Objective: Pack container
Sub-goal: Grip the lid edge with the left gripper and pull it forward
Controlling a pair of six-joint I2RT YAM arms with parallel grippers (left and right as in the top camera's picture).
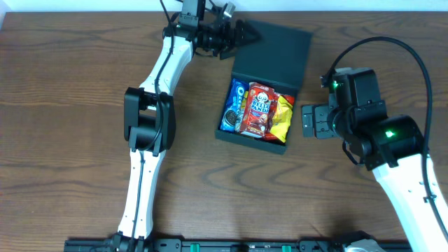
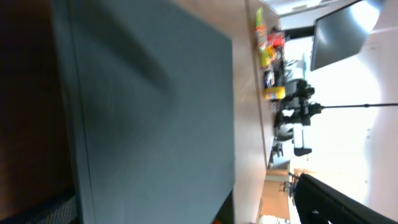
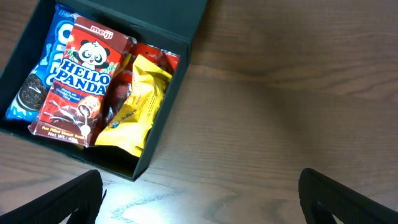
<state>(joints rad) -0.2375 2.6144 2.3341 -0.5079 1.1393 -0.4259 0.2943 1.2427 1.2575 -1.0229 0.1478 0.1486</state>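
The container [image 1: 250,142] is a dark box on the wooden table with its flap lid [image 1: 276,47] open and leaning back. Inside lie a blue Oreo packet [image 1: 232,105], a red Hello Panda packet [image 1: 257,106] and a yellow packet [image 1: 282,115]. My left gripper [image 1: 241,38] is open at the lid's far left edge. In the left wrist view the lid [image 2: 155,106] fills the frame between the spread fingers [image 2: 339,202]. My right gripper [image 1: 311,121] hangs open and holds nothing, just right of the box. The right wrist view shows the container [image 3: 163,121] at upper left and bare table between the fingers [image 3: 68,199].
Wooden table [image 1: 77,91] stretches out on every side of the box. The table's far edge runs just behind the lid. The left arm's elbow [image 1: 147,119] stands left of the box.
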